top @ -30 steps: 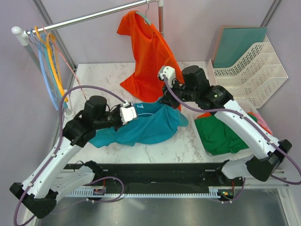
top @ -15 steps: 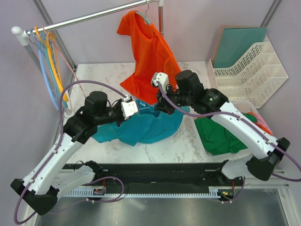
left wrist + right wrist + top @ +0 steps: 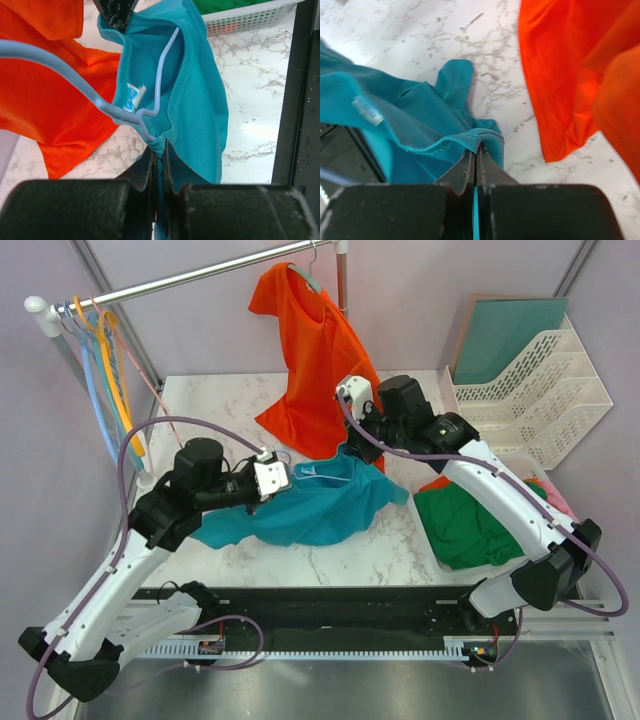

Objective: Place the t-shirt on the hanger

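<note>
The bench (image 3: 400,540) holds the teal t-shirt (image 3: 320,508), half lifted. Its neck hole is now pulled wider than a moment ago. The pale-blue hanger (image 3: 161,75) pokes into that hole, so the hanging has begun. The right end effector (image 3: 476,146) pinches the collar. The left end effector (image 3: 158,146) clamps the collar and, it seems, the hanger too.

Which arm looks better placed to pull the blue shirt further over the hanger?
Probably right: the right gripper pinches the shirt collar's free edge and could tug it along, while the left gripper clamps the shirt right at the hanger, anchoring it.
</note>
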Available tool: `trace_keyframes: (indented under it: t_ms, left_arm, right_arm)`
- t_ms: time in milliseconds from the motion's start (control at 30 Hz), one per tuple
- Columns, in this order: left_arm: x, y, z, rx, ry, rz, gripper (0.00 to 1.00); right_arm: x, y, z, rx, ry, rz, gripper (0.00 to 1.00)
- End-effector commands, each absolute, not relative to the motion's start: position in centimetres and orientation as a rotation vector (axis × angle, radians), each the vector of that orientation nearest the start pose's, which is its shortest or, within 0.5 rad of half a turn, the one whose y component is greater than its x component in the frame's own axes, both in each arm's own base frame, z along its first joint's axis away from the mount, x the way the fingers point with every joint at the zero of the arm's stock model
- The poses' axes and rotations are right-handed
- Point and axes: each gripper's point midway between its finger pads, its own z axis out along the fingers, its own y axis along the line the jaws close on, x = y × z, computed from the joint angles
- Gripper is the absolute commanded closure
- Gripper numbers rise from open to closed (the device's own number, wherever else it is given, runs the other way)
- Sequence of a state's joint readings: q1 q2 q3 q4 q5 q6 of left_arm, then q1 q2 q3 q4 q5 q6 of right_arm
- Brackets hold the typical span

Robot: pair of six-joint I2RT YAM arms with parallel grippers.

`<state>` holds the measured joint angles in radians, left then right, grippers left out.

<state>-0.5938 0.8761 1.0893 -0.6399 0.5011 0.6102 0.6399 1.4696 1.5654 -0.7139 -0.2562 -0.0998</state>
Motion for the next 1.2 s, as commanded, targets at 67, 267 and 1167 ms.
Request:
trace_keyframes:
  t_ms: [67,267,1167]
  left_arm:
    - [22.6,-21.6,31.4,1.255,1.463,-0.442,0.98]
    - [24.3,-21.3,31.4,1.186,1.500,-0.384,0.98]
    - [20.3,-22.6,30.7,1.338,1.413,-0.565,0.98]
  right_arm:
    - [26.9,29.8,29.5,-1.046,1.958,0.697,1.00]
    - [24.6,29.6,29.9,-1.111,1.919,0.756,1.00]
    - [24.4,30.4,31.0,-1.225,1.789,0.751,0.97]
